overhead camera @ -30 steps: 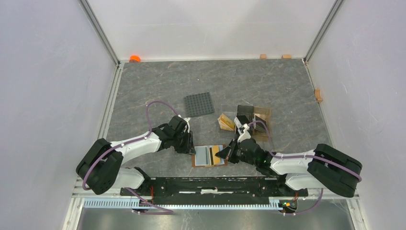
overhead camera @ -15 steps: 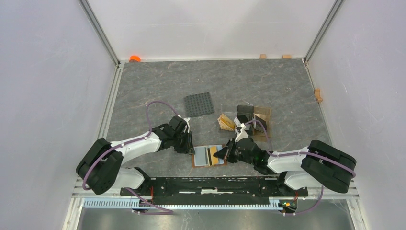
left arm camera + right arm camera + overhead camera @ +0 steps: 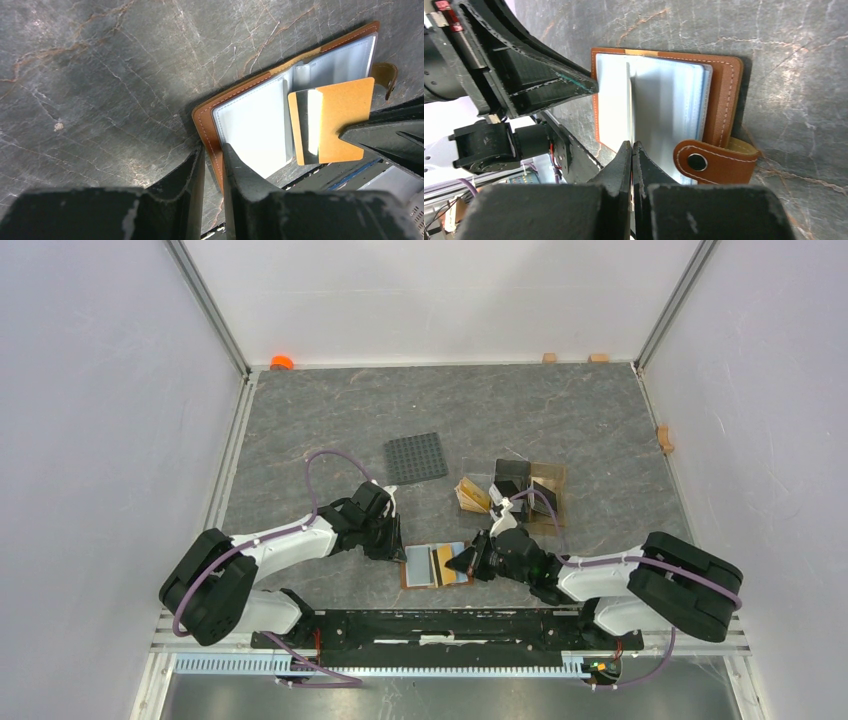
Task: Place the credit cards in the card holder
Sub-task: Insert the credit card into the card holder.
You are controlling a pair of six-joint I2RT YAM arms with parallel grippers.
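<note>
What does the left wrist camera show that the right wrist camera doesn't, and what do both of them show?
Only the left wrist view shows the flat face of the orange card with its pale stripe, and the left gripper closing on the leather edge of the card holder. Only the right wrist view shows the snap stud on the strap, and the right gripper shut on the card, seen edge-on. Both show the holder lying open on the grey table, clear sleeves up, with the opposite gripper in frame.

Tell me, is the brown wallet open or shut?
Open. The card holder lies spread flat, clear inner sleeves showing, snap strap undone.
</note>
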